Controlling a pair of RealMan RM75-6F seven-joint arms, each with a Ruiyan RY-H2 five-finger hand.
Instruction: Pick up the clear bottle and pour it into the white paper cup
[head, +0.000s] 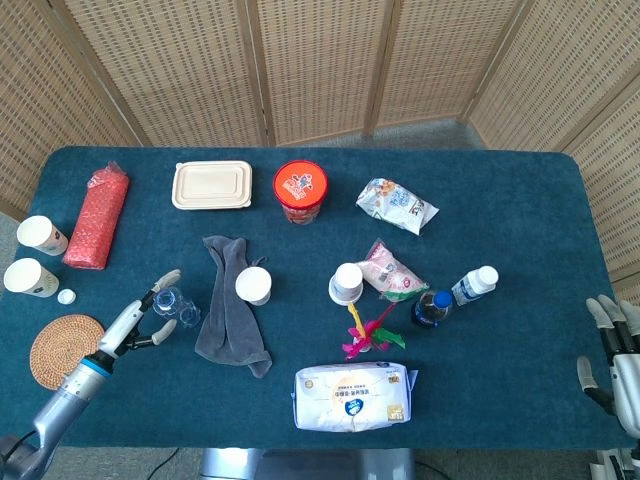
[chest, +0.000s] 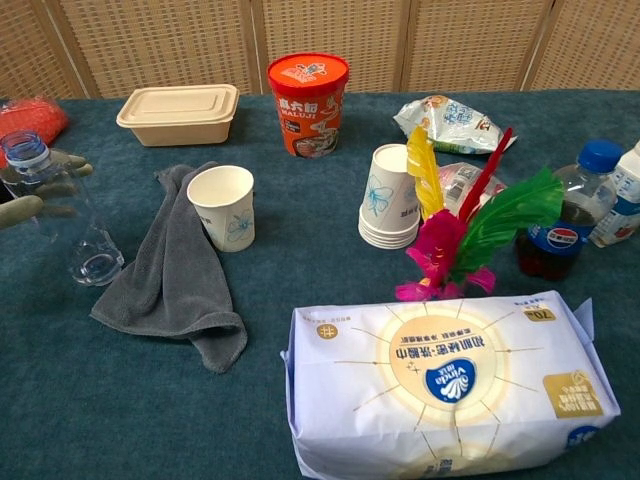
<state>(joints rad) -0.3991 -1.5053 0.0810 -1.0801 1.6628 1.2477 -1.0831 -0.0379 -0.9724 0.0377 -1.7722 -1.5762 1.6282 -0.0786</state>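
The clear bottle (head: 174, 304) (chest: 58, 214) with a blue cap stands on the blue table, left of the grey towel (head: 226, 303). My left hand (head: 146, 312) (chest: 38, 196) is at its left side, with fingers spread on either side of it; no firm grip shows. A single white paper cup (head: 253, 285) (chest: 224, 205) stands open on the towel's right edge. My right hand (head: 611, 357) hangs open off the table's right edge, holding nothing.
A stack of paper cups (chest: 389, 197), a feather toy (chest: 470, 226), a cola bottle (chest: 561, 222) and a tissue pack (chest: 444, 380) fill the centre and right. A noodle tub (head: 300, 190), a lunch box (head: 211, 185), a woven coaster (head: 61, 348) and two more cups (head: 34, 256) lie around.
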